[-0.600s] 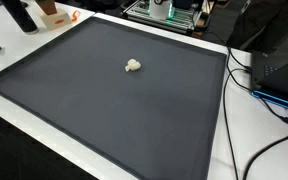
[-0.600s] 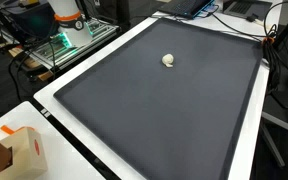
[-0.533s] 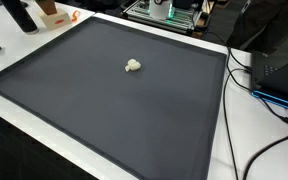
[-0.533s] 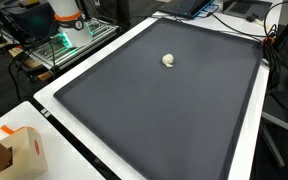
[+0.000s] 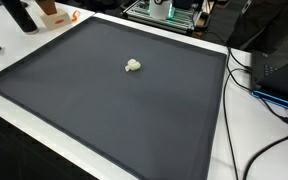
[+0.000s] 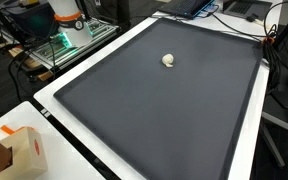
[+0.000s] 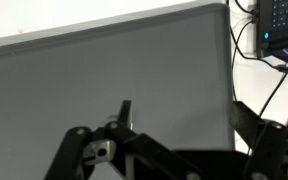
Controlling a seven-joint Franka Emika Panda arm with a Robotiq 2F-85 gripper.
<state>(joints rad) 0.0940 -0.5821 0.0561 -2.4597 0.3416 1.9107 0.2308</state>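
Cream-white, knobbly small lump (image 5: pixel 133 66), irregular outline, pale and matte, looks like 2-3 rounded bumps stuck together; too small to tell what it's made of. It sits alone on a dark grey flat mat (image 5: pixel 84 110), roughly mid-mat and a bit toward the far edge in both exterior views (image 6: pixel 169 60). Nothing touches it. It shows only slightly in the wrist view, mostly hidden behind the left finger.

The mat covers most of a white tabletop (image 5: pixel 219 140), w/ a thin white border showing round it.

The black two-finger pincer (image 7: pixel 162 135) shows only in the wrist view, along the btm edge, above the mat (image 7: pixel 104 70). Its jaws are spread wide w/ nothing between them, so it has hold of nothing. It can't be seen in either exterior view, so how far it is from the lump can't be told.

Containers: a tan cardboard box w/ an orange-red mark (image 6: pixel 24 150) stands off the mat at the table's near corner in an exterior view; can't tell what's inside. A metal wire rack w/ green-lit electronics (image 6: pixel 69 40) stands beyond the mat's edge, seen in both exterior views (image 5: pixel 169 12).

Black cables (image 5: pixel 254 90) trail over the white tabletop beside the mat, running to a black device w/ a blue light (image 5: pixel 279 70).
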